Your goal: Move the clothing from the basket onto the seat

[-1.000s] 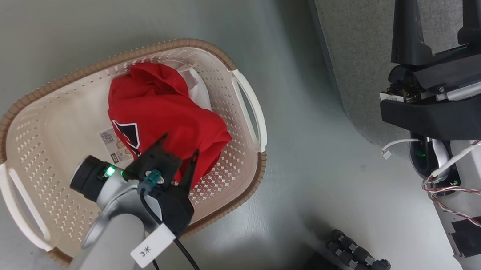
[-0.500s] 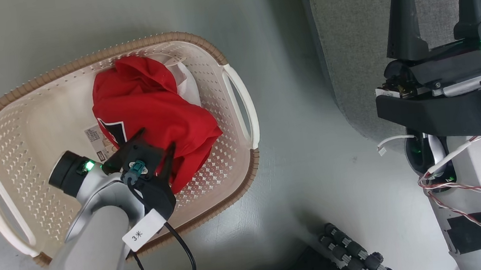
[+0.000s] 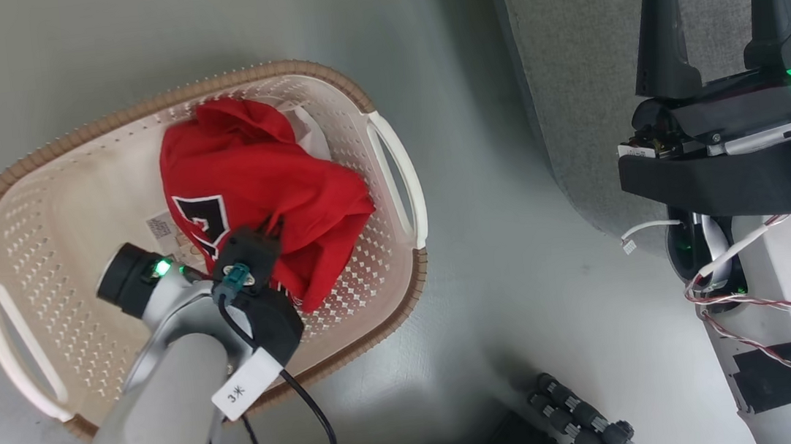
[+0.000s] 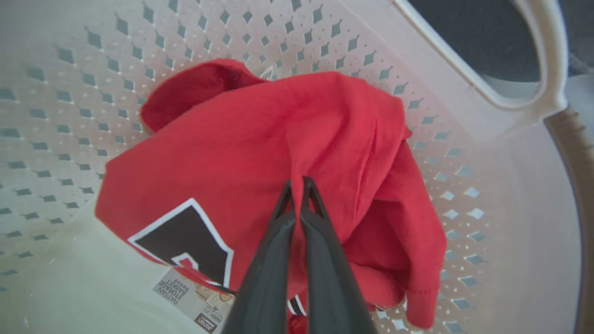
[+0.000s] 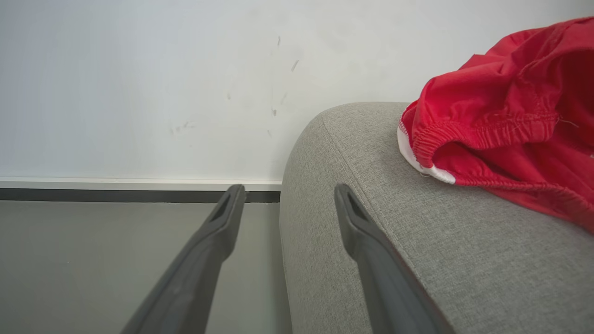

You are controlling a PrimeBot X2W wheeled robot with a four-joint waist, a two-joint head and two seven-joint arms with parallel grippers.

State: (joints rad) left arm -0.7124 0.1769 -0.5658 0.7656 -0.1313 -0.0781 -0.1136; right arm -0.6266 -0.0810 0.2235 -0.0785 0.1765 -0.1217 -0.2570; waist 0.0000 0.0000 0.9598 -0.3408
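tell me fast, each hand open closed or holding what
Left hand: closed on the red garment in the basket.
Right hand: open, holding nothing.

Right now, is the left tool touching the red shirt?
Touching. The left wrist view shows the left tool shut, its tips pinching a fold of the shirt.

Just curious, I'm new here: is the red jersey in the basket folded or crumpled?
Crumpled: the red jersey bunches in loose creases inside the laundry basket.
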